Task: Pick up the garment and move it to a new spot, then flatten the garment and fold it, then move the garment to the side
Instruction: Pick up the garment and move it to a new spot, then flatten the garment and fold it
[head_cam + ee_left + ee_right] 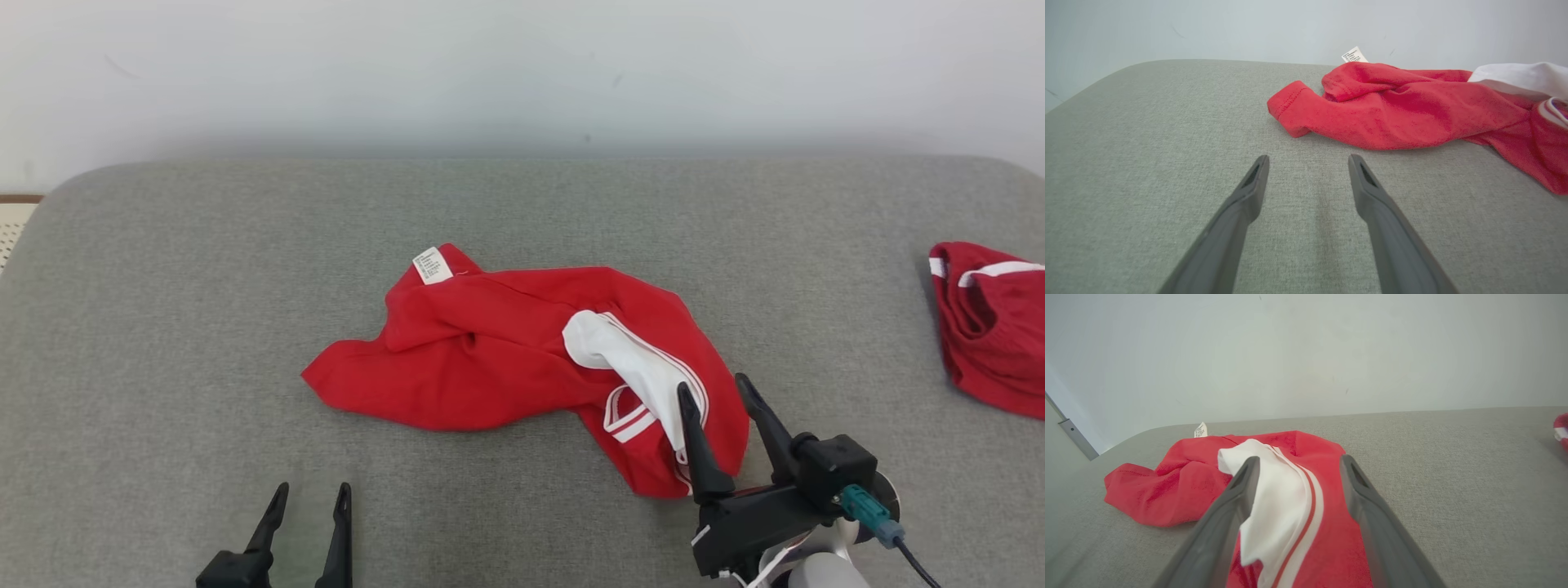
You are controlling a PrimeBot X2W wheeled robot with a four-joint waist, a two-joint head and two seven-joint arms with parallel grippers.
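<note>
there are two red garments on the grey fabric-covered counter. the task's garment lies crumpled in the middle of the head view, stretching from a red hem at centre left down to a bunched end at lower centre right. it carries one white panel edged with thin white stripes, and one white label sticking up at its upper left corner. the second red garment, with white bands, sits at the right edge of the frame, well apart from the first.

two end effectors show, each with two dark fingers. the left end effector is at the lower left of the head view, fingers spread wide with nothing between them, over bare fabric and apart from the garment's hem. in the left wrist view the left end effector points at the counter, with the garment across the upper right and the label above it.

the right end effector is at the lower right, fingers also spread wide and gripping nothing, its tips over the bunched lower right end of the garment. in the right wrist view the right end effector straddles the white panel; whether a finger touches the cloth cannot be told. the second garment peeks in at the right edge there.
</note>
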